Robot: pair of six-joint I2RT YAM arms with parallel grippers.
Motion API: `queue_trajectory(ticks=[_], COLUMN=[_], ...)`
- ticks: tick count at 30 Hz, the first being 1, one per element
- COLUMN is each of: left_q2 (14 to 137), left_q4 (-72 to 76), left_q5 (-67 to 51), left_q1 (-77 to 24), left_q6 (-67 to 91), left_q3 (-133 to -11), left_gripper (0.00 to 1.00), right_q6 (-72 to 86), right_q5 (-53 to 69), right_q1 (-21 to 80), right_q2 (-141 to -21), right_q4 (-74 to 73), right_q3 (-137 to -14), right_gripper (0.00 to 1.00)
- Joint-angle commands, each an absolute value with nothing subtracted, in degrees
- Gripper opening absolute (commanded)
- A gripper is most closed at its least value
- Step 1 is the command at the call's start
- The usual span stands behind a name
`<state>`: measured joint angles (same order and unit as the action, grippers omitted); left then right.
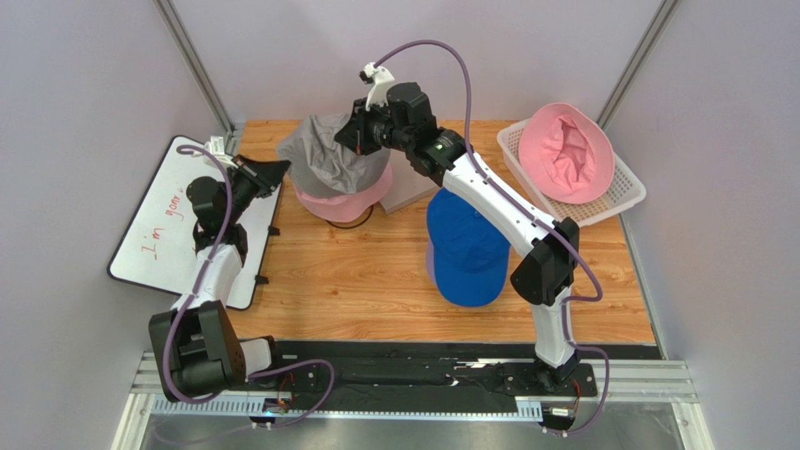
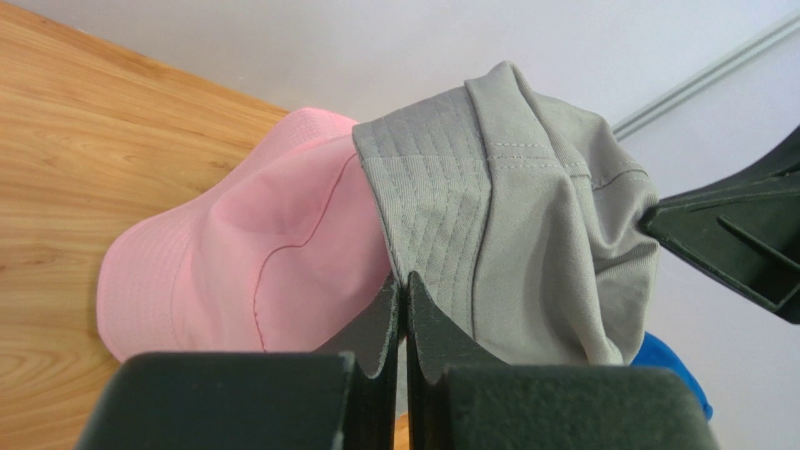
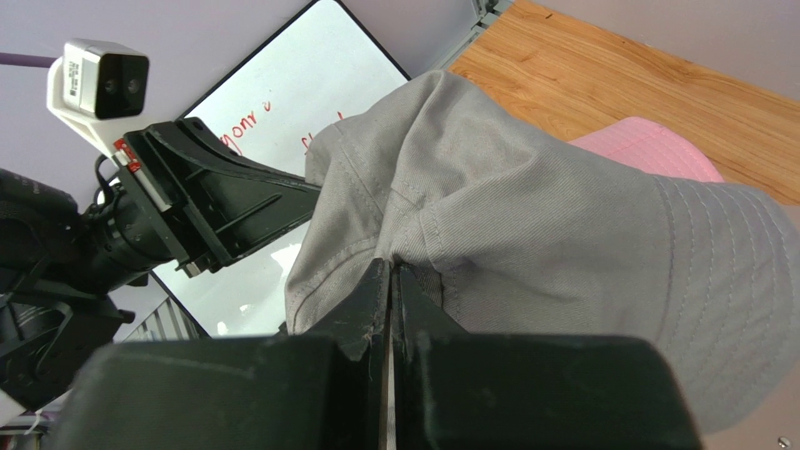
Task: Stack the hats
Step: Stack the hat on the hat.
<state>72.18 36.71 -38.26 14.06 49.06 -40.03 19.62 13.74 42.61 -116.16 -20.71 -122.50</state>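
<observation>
A grey bucket hat is held up over a pink bucket hat at the back left of the table. My left gripper is shut on the grey hat's left brim, its tips meeting at the brim's edge beside the pink hat. On the opposite side, my right gripper is shut on a fold of the grey hat, tips pinched together. A blue baseball cap lies under the right arm. Another pink bucket hat lies upturned in the white basket.
A whiteboard with red writing lies at the left edge under the left arm. A pale grey box sits to the right of the pink hat under the grey one. A lavender sliver shows under the blue cap. Metal posts and walls close in the back corners.
</observation>
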Motion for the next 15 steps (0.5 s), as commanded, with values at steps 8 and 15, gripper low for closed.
queue_trajectory(ticks=[8, 15], left_q2=[71.5, 76.4], left_q4=[19.6, 19.0], left_q5=[-28.6, -27.8], left_q1=[16.2, 16.3], left_q6=[41.8, 40.4], left_q3=[-41.9, -44.4], left_gripper=[0.00, 0.00], right_q6=[19.2, 18.4], right_q5=[12.1, 10.0], right_q1=[43.1, 43.1], right_q2=[-113.2, -116.6], right_q4=[-19.3, -20.6], right_q3=[-121.6, -124.8], right_gripper=[0.00, 0.00])
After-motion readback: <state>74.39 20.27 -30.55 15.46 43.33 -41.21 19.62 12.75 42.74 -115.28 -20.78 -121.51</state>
